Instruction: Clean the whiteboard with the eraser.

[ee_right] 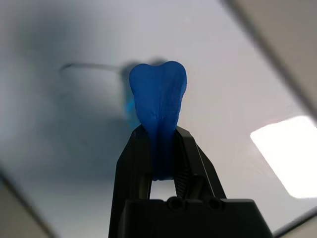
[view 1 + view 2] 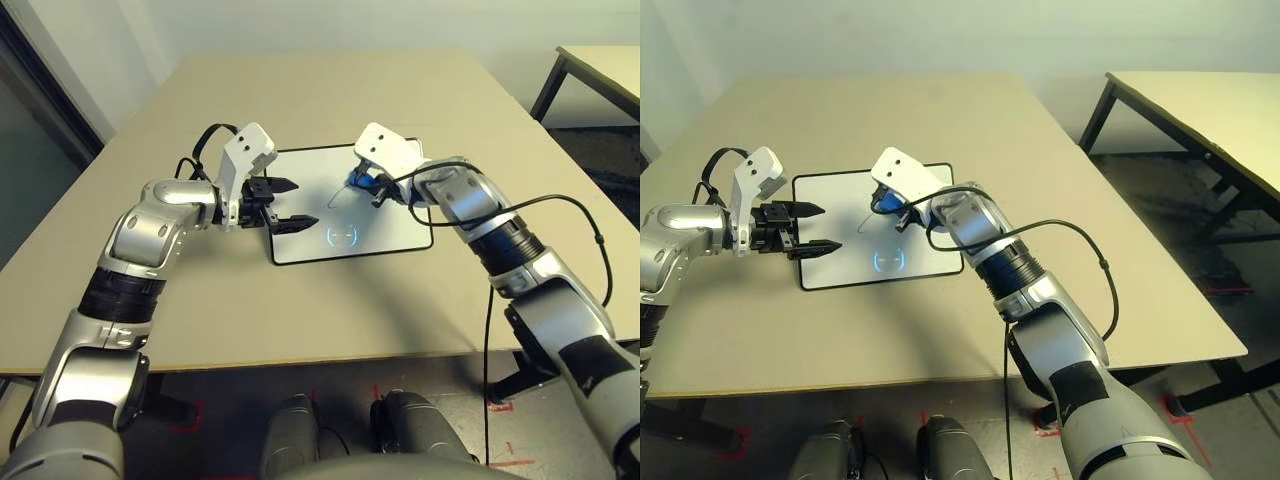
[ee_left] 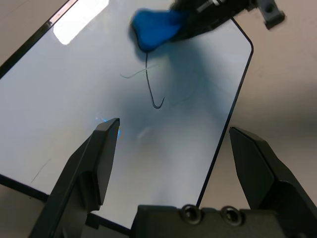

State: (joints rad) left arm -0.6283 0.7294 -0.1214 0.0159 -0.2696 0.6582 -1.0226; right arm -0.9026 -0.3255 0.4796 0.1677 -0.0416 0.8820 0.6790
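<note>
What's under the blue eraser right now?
The eraser is pinched in the right gripper over the whiteboard. A thin dark hooked line runs up to its edge; whether it continues underneath is hidden.

Beyond the beige table [image 2: 300,95] I see a pale wall [image 2: 400,25], a second table [image 2: 1200,110] and grey floor [image 2: 1140,180] marked with red tape [image 2: 1185,430].

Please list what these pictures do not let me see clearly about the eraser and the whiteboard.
- Eraser's underside: right wrist view, turned away from the camera, so contact with the whiteboard is uncertain.
- Eraser's far part: left wrist view, covered by the right gripper.
- Whiteboard's far right part: left eye view, behind the right arm.
</note>
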